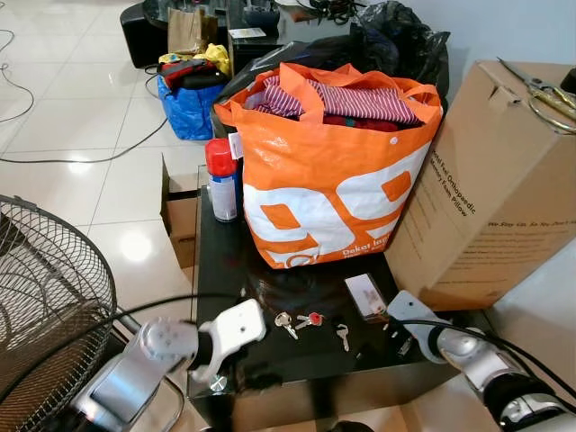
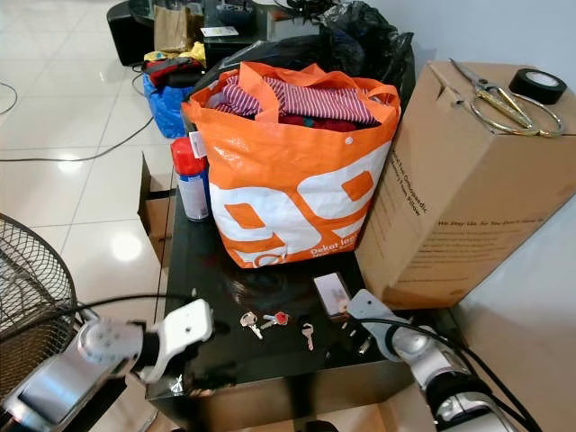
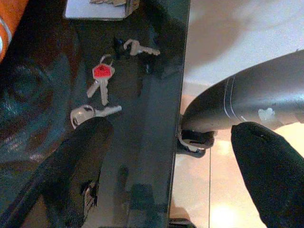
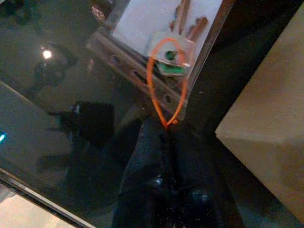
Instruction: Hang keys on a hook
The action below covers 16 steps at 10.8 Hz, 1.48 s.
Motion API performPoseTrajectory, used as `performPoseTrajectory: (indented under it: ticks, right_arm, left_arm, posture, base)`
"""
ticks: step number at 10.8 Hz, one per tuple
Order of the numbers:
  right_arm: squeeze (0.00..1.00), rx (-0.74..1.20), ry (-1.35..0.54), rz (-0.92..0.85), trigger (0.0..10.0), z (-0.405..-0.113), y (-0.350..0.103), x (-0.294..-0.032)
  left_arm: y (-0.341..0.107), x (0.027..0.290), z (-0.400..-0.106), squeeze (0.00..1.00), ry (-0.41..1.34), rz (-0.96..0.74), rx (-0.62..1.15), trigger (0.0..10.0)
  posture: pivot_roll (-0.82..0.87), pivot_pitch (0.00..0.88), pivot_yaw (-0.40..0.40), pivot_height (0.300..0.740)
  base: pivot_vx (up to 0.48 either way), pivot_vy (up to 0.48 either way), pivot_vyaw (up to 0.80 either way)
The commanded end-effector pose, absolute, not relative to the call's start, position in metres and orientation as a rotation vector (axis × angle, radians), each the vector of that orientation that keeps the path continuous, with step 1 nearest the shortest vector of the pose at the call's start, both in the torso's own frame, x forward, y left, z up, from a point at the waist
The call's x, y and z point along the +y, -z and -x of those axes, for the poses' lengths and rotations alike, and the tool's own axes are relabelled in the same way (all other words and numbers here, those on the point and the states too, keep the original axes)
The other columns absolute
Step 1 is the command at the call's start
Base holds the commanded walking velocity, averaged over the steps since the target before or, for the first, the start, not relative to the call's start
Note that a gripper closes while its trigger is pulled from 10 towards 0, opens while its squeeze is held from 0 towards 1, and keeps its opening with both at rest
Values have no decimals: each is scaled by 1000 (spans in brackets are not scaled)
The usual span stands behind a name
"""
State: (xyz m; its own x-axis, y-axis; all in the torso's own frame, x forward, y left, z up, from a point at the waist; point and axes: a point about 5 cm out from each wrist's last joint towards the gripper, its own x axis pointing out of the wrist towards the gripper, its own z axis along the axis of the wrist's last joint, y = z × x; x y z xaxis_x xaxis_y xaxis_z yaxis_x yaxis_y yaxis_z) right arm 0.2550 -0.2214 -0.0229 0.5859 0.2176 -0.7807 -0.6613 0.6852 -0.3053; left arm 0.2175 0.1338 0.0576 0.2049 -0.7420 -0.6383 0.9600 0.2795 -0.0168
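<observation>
Keys lie loose on the black glossy table at lower centre of the head view, red-capped key in the middle, in front of the orange bag. Left gripper sits at the table's front-left edge, fingers spread wide apart, empty. Right gripper at lower right has its fingers pressed together, pinching an orange loop that runs to keys with clear and green caps.

My left pincer hangs low at the near left, fingers spread wide. My right pincer reaches in near right, fingers pressed together.
</observation>
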Motion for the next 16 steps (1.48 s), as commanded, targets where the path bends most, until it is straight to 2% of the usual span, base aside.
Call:
performPoseTrajectory:
  ticks: [1, 4, 6, 8, 11, 12, 13, 14, 16]
  right_arm:
    - [0, 793, -544, 607, 0, -251, 24, -228]
    - [0, 656, -566, 562, 0, -255, 10, -227]
    - [0, 480, -650, 616, 0, -249, -21, -235]
    - [0, 334, -662, 583, 0, -234, -57, -232]
    - [0, 258, -546, 439, 0, -211, -78, -220]
    - [0, 238, -446, 335, 0, -207, -83, -214]
    - [0, 212, -344, 248, 1765, -205, -89, -208]
    - [0, 207, -272, 171, 10000, -205, -93, -197]
    - [0, 210, -170, 126, 10000, -220, -95, -188]
  left_arm:
    - [-57, 132, -219, 0, 1246, -445, 602, 10000]
    - [-57, 130, -221, 0, 1241, -448, 585, 10000]
    - [-66, 128, -228, 0, 1178, -446, 500, 10000]
    - [-87, 124, -240, 0, 1007, -340, 347, 10000]
    - [-118, 131, -254, 0, 765, -221, 185, 10000]
    - [-134, 134, -258, 0, 694, -148, 142, 10000]
    - [-140, 135, -259, 0, 641, -154, 112, 10000]
    - [-138, 141, -263, 0, 550, -234, 98, 10000]
    - [-135, 146, -270, 0, 497, -272, 126, 10000]
  posture:
    - [-227, 26, -36, 732]
    - [-228, 12, -36, 732]
    - [-238, 0, -23, 732]
    - [-225, 0, -13, 732]
    - [-168, 0, -26, 732]
    - [-141, 0, -29, 732]
    - [-132, 0, -24, 732]
    - [-126, 0, -16, 732]
    - [-113, 0, -15, 732]
  base:
    - [0, 0, 0]
    - [0, 0, 0]
    - [0, 0, 0]
    - [0, 0, 0]
    - [0, 0, 0]
    - [0, 0, 0]
    - [0, 0, 0]
    - [0, 0, 0]
    - [0, 0, 0]
